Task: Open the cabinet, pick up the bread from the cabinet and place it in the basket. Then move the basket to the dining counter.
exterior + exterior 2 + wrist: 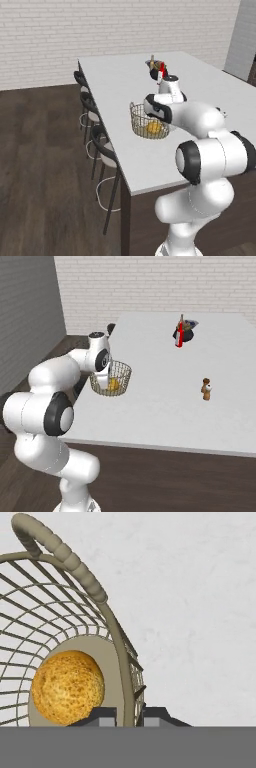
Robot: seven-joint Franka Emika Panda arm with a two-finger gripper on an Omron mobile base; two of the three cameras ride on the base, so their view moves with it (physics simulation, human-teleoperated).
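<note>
The bread (67, 687), a rounded yellow-orange lump with a mottled crust, lies on the pale solid bottom of the basket (60, 627). Its outline is nearly round, so no long axis or pointing direction can be told. In the hand view it sits to the left of the pincer (129, 714), inside the basket wall, close to the left fingertip but apart from it.

The basket, a round bowl of thin tan wire mesh with a thick beaded rim, stands upright on the white worktop (120, 80) of the dining island, its mouth facing up. In the hand view the two dark fingertips (102, 717) stand one on each side of the basket's wall: one inside the mesh, one outside, with the wall and rim passing between them. The pincer is clenched on the basket wall.

In the left base view the basket (149, 121) stands near the worktop's long edge, the one lined with stools, with the bread (152, 128) visible through the mesh; the white arm reaches over it from the right. In the right base view the basket (112, 377) stands near the worktop's left edge.

Farther along the worktop, well apart from the basket, stand a dark bowl (186, 332) with a red bottle (178, 336) beside it, and nearer, a small brown shaker (206, 389). Black round-seat stools (97, 135) line the worktop's side, over a dark wooden floor (40, 165).
</note>
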